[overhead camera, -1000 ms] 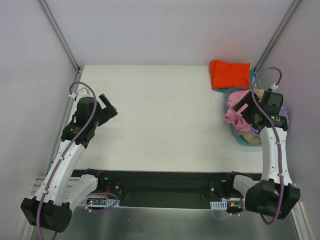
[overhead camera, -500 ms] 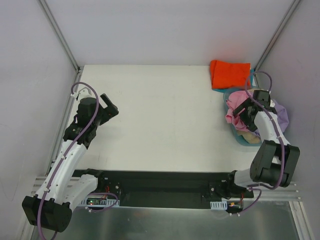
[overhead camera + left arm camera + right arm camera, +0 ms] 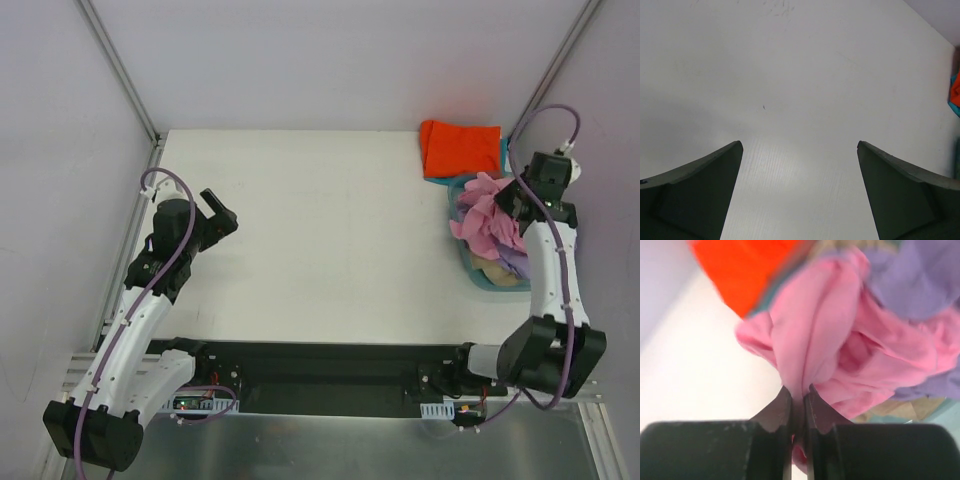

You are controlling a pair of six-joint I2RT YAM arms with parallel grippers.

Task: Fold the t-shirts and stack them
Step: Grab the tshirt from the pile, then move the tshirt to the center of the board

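Pink t-shirt [image 3: 810, 340] pinched by the right gripper [image 3: 797, 392] above the basket [image 3: 472, 272].
A fold of the pink t-shirt is clamped between the nearly closed fingers [image 3: 775, 412]; lavender cloth [image 3: 910, 280] lies just beyond. The left gripper [image 3: 799, 143] is spread wide, nothing held, above the table [image 3: 790, 75].

The right gripper [image 3: 798, 402] pinched a fold of the pink t-shirt [image 3: 825, 340] between its tips. Beyond the jaws, the orange-red t-shirt [image 3: 740, 270] lay left and the lavender t-shirt [image 3: 910, 280] right.
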